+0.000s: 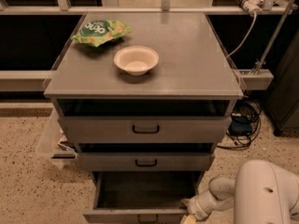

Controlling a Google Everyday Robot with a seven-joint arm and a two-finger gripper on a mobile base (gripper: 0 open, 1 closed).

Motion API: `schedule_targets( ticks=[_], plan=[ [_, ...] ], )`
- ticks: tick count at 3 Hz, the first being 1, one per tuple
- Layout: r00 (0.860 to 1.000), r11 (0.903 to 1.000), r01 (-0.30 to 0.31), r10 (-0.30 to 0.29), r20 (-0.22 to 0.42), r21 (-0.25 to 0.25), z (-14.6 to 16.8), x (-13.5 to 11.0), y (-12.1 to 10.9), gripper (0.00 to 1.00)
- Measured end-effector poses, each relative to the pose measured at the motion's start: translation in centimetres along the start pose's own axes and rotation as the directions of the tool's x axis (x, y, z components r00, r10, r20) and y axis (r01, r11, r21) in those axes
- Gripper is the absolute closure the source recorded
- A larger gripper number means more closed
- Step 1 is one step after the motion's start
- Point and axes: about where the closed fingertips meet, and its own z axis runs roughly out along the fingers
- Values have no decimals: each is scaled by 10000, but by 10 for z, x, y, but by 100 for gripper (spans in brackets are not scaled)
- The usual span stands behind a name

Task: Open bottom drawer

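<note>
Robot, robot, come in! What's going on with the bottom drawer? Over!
Gripper low, at the drawer front's right end. Bottom drawer pulled out, upper two nearly shut. Nothing seen blocking it.

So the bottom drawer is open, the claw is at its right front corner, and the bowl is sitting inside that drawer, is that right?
Not quite. The camera view shows the bowl on the cabinet top, not inside the drawer. The rest holds: the bottom drawer is open, and the claw is at its right front corner.
</note>
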Motion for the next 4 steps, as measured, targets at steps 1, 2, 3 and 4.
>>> schedule_targets(
  ticks=[1, 2, 3, 4],
  plan=[
    [9968, 9986, -45, 4, 801, 519, 11, 11, 18, 0],
    [9966, 9986, -46, 3, 820, 532, 10, 8, 18, 0],
    [9919, 9922, 40, -198, 1251, 1249, 9, 14, 27, 0],
    [9882, 9788, -362, 51, 1528, 2018, 2, 32, 25, 0]
  ],
)
